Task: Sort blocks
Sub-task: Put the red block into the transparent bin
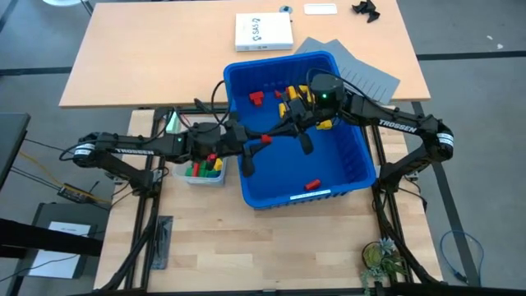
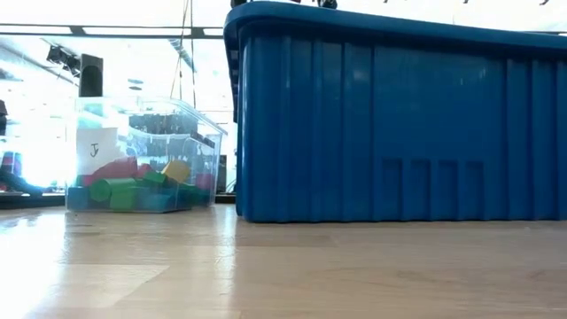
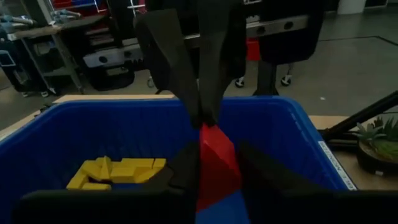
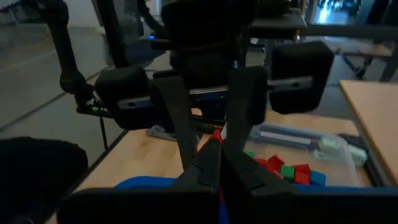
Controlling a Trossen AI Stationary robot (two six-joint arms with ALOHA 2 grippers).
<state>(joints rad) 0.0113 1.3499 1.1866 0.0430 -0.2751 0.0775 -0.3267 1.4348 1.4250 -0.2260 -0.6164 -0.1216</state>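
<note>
Two tools met above the blue bin (image 1: pixel 246 194) on the light wooden desk (image 1: pixel 271 247), with a lone red brick (image 1: pixel 312 184) lying on the bin floor near its front wall. Just left of the bin stood the small clear tub (image 1: pixel 191 177), holding red, green, yellow and blue blocks (image 1: pixel 205 167) in a loose pile. Over the middle of the bin, the left tool (image 3: pixel 214 165) reached in from the left and pinched a red block (image 3: pixel 216 155) between its two fingers, the block held in the air clear of the bin floor. The right tool (image 4: pixel 217 169) came in from the right to face it, its fingers pressed together and their tips touching the far end of that same red block; whether they gripped it could not be told. Farther back in the bin lay a heap of yellow bricks (image 1: pixel 289 100) and another red piece (image 1: pixel 257 97). Beyond the bin, on the second desk (image 1: pixel 148 57), sat a white box (image 1: pixel 264 31) and some grey sheets (image 1: pixel 370 76)
</note>
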